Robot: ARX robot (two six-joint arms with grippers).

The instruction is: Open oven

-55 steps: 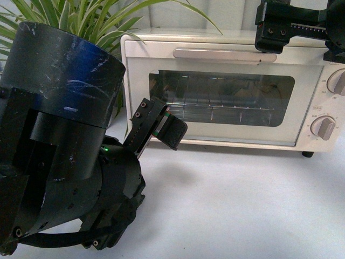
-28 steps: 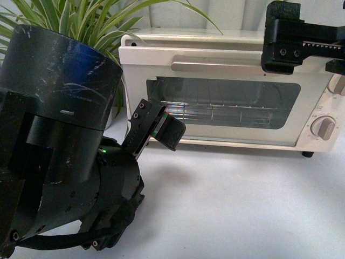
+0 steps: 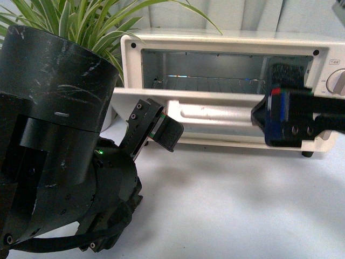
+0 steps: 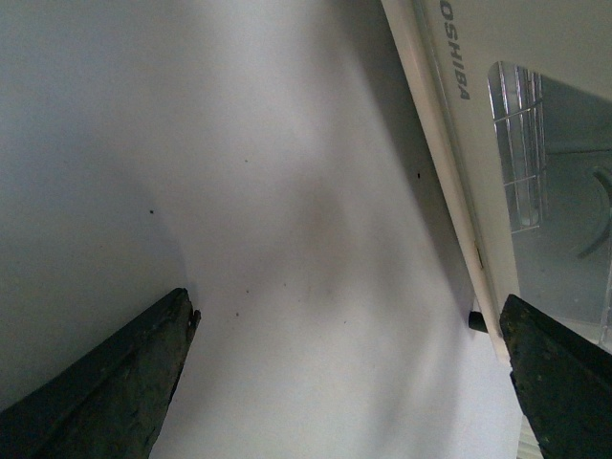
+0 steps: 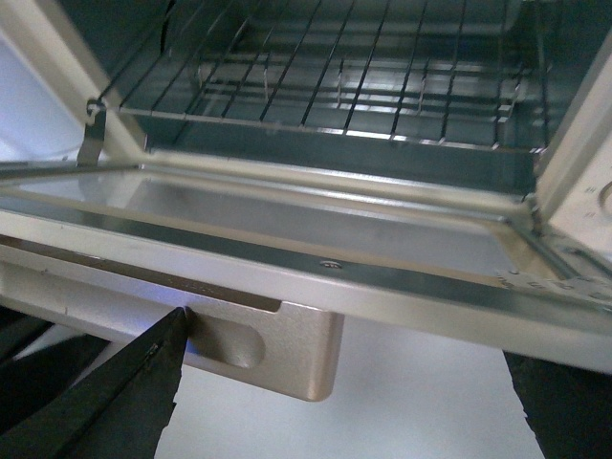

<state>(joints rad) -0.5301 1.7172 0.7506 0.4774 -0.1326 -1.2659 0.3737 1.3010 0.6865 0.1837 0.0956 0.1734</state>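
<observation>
Front view puts the cream-white oven (image 3: pixel 215 40) across the upper middle and right of the frame, standing on the pale table (image 3: pixel 226 205) with a leafy plant (image 3: pixel 81 19) behind its left corner. Its door (image 3: pixel 215 110) hangs dropped forward to near level, so the cavity is exposed and the wire rack (image 3: pixel 210 83) shows inside; one knob (image 3: pixel 338 81) sits at the right edge. Right wrist view looks over the lowered door from close in: the bar handle (image 5: pixel 258 335) runs along the door's front edge, and the right gripper (image 5: pixel 344 344) has its two dark fingers (image 5: pixel 124 402) spread wide, one to each side, not clamped on anything. Seen from the front, that gripper is a blurred dark block before the right part of the door. The left gripper (image 4: pixel 346 306) is likewise spread apart and empty, low beside the oven's left front corner above bare table. I judge the opening step to be at its end, with the door down and the mouth clear, though whether it rests on its hinge stop cannot be told. What the next move seems to call for is drawing the right arm back and away, clear of the handle, without knocking the door upward.
</observation>
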